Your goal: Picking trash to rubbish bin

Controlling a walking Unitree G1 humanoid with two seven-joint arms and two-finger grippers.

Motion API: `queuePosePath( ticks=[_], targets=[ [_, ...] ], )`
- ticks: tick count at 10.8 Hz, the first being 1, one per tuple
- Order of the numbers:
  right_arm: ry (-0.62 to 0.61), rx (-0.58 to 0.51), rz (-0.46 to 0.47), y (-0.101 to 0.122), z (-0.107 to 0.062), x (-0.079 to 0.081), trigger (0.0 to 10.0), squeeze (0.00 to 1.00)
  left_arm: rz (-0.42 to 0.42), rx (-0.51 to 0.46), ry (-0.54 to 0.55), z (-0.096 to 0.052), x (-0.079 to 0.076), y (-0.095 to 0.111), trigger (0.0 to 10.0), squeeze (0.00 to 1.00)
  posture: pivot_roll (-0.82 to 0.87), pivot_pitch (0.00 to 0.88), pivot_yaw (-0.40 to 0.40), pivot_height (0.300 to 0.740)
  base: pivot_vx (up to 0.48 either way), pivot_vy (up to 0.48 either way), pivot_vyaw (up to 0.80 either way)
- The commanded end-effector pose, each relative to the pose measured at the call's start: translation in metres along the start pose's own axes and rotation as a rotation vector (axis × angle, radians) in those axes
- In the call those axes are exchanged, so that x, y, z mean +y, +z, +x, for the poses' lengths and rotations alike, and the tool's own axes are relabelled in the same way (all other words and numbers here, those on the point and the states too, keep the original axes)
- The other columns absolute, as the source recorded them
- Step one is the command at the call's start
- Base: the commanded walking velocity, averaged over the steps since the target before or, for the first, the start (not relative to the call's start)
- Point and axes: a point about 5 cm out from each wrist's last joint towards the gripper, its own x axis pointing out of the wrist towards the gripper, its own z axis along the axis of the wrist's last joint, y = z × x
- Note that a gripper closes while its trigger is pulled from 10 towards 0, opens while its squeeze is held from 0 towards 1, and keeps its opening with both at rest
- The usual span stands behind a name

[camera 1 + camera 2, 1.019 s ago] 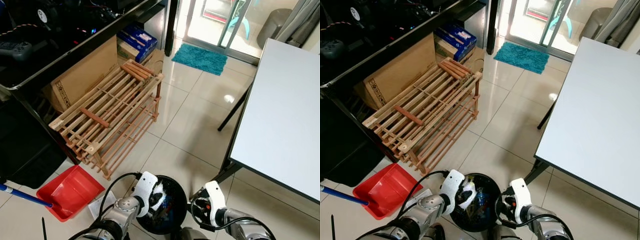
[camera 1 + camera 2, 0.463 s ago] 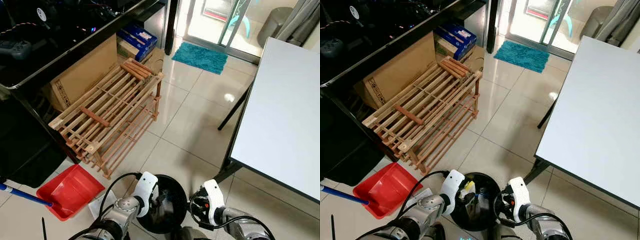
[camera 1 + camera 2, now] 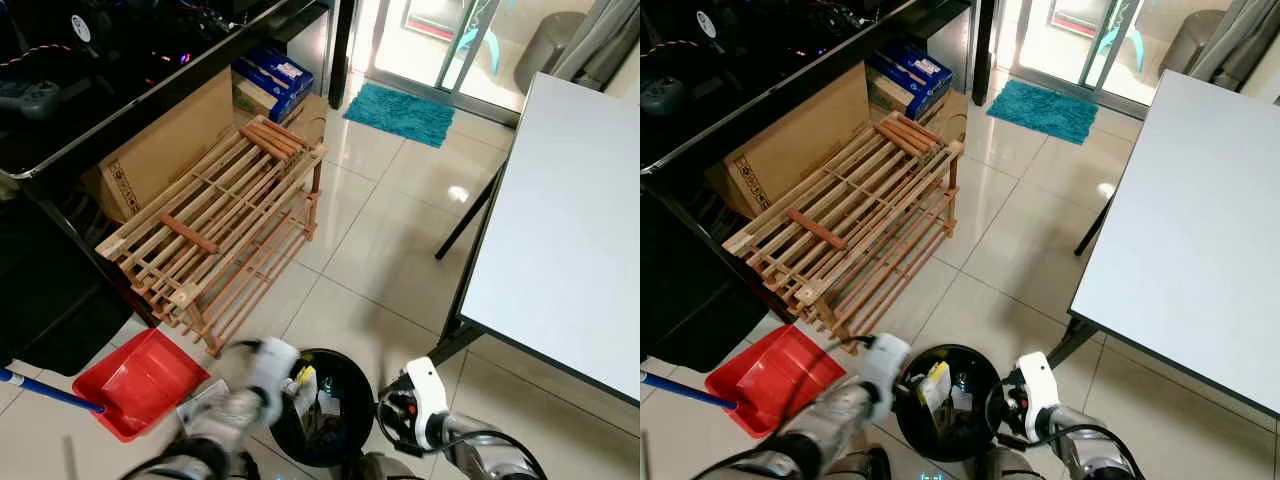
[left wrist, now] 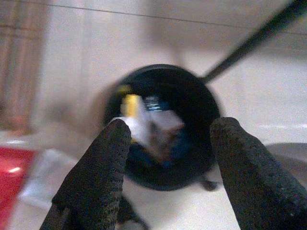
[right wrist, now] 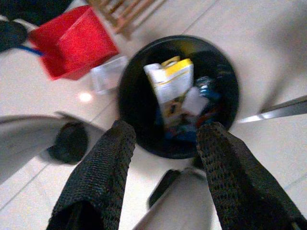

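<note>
With both my left gripper [image 4: 168, 143] and right gripper [image 5: 163, 139] spread and holding nothing above the black bin [image 3: 985, 425], trash [image 5: 169, 91] sits inside; a careless arm swing could tip it.

This is a room in a home, one that doubles as a place to tinker. The floor [image 3: 390, 250] is glossy pale ceramic tile, and a teal bath-style mat [image 3: 400, 115] lies before a sliding glass door [image 3: 440, 40] that opens to bright daylight. A slatted wooden shoe rack [image 3: 215, 230] leans against a cardboard box [image 3: 160, 150] under a black desk [image 3: 120, 95] crowded with cables and electronics. A white desk [image 3: 565, 230] on black legs fills the opposite side. Household cleaning gear sits on the tiles: a red dustpan [image 3: 140, 382] with a blue handle, and a small black rubbish bin [image 3: 945, 400] holding packaging waste. A grey curtain [image 3: 600, 40] hangs by the door.
</note>
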Motion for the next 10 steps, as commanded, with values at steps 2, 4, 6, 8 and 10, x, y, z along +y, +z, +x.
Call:
queuePosePath(
  ticks=[2, 4, 6, 8, 10],
  targets=[
    [-0.211, -0.053, 0.039, 0.002, -0.002, -0.015, 10.0, 0.0, -0.016, 0.03, 0.24, -0.018, 0.032, -0.028, 10.0, 0.0, -0.04, 0.154, -0.048, 0.74, 0.0, 0.0, 0.0],
    [-0.304, -0.085, 0.066, 0.001, -0.003, -0.021, 10.0, 0.0, -0.053, 0.032, 0.353, -0.03, 0.047, -0.043, 10.0, 0.0, -0.01, 0.138, -0.052, 0.74, 0.0, 0.0, 0.0],
    [-0.406, -0.07, 0.049, -0.008, -0.007, -0.027, 10.0, 0.0, -0.081, 0.06, 0.424, -0.038, 0.053, -0.057, 10.0, 0.0, 0.0, 0.116, -0.054, 0.74, 0.0, 0.0, 0.0],
    [-0.424, -0.057, 0.074, -0.015, -0.007, -0.026, 10.0, 0.0, -0.093, 0.061, 0.445, -0.039, 0.055, -0.057, 10.0, 0.0, 0.0, 0.099, -0.058, 0.74, 0.0, 0.0, 0.0],
    [-0.424, -0.037, 0.079, -0.021, -0.005, -0.022, 10.0, 0.0, -0.096, 0.051, 0.458, -0.037, 0.056, -0.053, 10.0, 0.0, 0.0, 0.088, -0.061, 0.74, 0.0, 0.0, 0.0]
  ],
)
